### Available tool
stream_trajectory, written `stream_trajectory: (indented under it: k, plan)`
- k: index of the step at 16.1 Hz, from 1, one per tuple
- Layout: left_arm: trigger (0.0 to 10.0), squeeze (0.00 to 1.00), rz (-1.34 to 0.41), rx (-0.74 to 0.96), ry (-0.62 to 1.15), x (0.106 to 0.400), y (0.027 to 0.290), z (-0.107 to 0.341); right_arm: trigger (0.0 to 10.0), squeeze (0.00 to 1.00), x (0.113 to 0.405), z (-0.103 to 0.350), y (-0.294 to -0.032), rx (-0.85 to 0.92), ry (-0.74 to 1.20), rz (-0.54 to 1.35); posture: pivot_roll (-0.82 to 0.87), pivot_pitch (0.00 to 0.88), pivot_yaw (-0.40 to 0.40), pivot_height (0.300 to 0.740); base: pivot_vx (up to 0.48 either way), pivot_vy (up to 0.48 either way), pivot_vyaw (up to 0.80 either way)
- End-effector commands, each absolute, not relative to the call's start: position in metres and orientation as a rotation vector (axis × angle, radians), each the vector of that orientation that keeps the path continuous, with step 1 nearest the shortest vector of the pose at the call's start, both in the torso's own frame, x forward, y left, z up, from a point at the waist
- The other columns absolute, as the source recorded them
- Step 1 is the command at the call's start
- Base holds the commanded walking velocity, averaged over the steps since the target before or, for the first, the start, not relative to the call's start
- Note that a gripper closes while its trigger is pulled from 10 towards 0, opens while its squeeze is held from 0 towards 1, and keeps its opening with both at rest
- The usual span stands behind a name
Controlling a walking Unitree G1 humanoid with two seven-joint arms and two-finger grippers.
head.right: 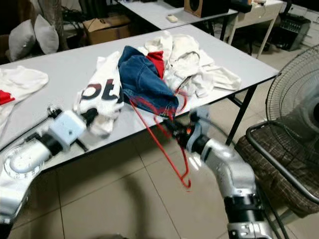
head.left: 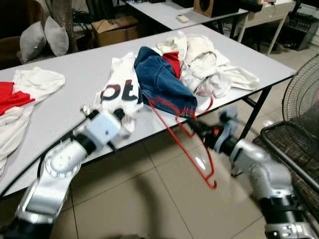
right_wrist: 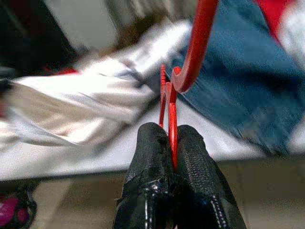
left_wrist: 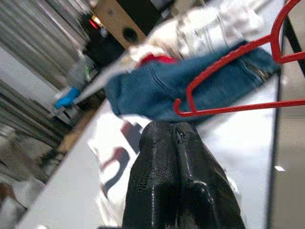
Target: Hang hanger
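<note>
Silver arms reach toward the long grey table [head.left: 75, 74], where a heap of clothes includes blue jeans [head.left: 162, 82]. At its front edge the right gripper [right_wrist: 169, 143] pinches the red hanger [head.left: 192, 139], whose hook points up toward the clothes. Keep that pinch firm and lift slowly, clear of the denim. Fingers pressed together, the left gripper [left_wrist: 176, 157] holds nothing.

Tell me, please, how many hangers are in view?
1: a red hanger hanging past the table edge by the jeans, pinched in the right gripper. Others may be hidden under the clothes.
</note>
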State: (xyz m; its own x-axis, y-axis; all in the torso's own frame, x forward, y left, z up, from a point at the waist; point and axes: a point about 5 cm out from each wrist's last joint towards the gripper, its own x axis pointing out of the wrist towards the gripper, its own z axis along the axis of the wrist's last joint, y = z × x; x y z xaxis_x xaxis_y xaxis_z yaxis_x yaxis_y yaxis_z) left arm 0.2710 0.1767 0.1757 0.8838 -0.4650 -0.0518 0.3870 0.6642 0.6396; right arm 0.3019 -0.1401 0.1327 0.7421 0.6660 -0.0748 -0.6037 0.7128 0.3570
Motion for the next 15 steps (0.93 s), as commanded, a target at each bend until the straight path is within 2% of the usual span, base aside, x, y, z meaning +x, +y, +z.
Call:
stream_trajectory:
  k: [1,4,9,12,15]
  plan:
    - [0.0,0.00,-0.457,0.691,-0.137,0.274,0.178,0.182,10.0,0.00,0.299,0.145,-0.137,0.334,0.157,0.786,-0.07,0.000,0.052,0.740,0.000,0.000,0.00]
    - [0.0,0.00,-0.401,0.646,-0.188,0.284,0.176,0.196,10.0,0.00,0.275,0.148,-0.133,0.314,0.157,0.987,-0.07,0.000,0.048,0.740,0.000,0.000,0.00]
    - [0.0,0.00,-0.380,0.635,-0.245,0.296,0.170,0.212,10.0,0.00,0.254,0.156,-0.129,0.364,0.134,1.132,-0.07,0.000,0.057,0.740,0.000,0.000,0.00]
    - [0.0,0.00,-0.437,0.614,-0.262,0.293,0.161,0.214,10.0,0.00,0.262,0.151,-0.130,0.355,0.140,1.058,-0.07,0.000,0.059,0.740,0.000,0.000,0.00]
    - [0.0,0.00,-0.580,0.597,-0.258,0.278,0.151,0.210,10.0,0.00,0.284,0.148,-0.130,0.372,0.151,0.940,-0.07,0.000,0.057,0.740,0.000,0.000,0.00]
